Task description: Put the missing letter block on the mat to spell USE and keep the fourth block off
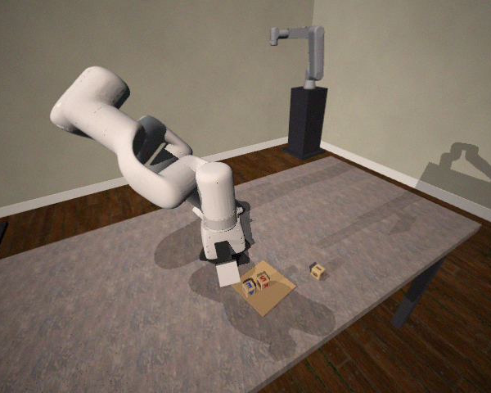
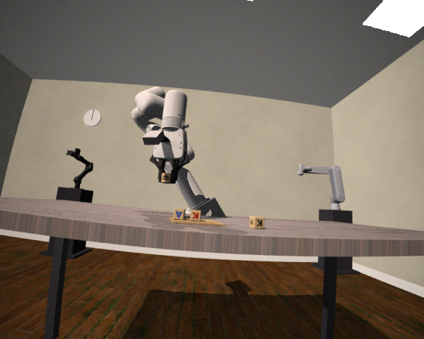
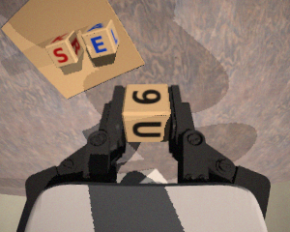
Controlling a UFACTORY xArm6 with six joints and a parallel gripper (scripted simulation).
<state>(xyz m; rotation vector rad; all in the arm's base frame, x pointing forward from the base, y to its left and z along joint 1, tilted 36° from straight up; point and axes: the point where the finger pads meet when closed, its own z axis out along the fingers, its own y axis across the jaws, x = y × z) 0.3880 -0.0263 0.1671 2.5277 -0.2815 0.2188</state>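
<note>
My gripper [image 3: 147, 100] is shut on a wooden block [image 3: 147, 114]. The block shows a black U on the side facing the wrist camera and a 6 or 9 on the side facing the exterior camera. In the exterior view the gripper [image 2: 166, 177] holds this block [image 2: 165, 177] well above the table, up and to the left of the mat [image 2: 196, 221]. The tan mat [image 1: 264, 290] lies flat with two blocks side by side. One shows a red S [image 1: 263, 280] on top, the other a blue E [image 1: 249, 287]. In the wrist view they read S [image 3: 63, 53] then E [image 3: 101, 44].
A fourth wooden block [image 1: 317, 270] lies on the table off the mat, to its right in the top view; it also shows in the exterior view [image 2: 256, 222] with a K on its side. Other robot arms on pedestals stand beyond the table.
</note>
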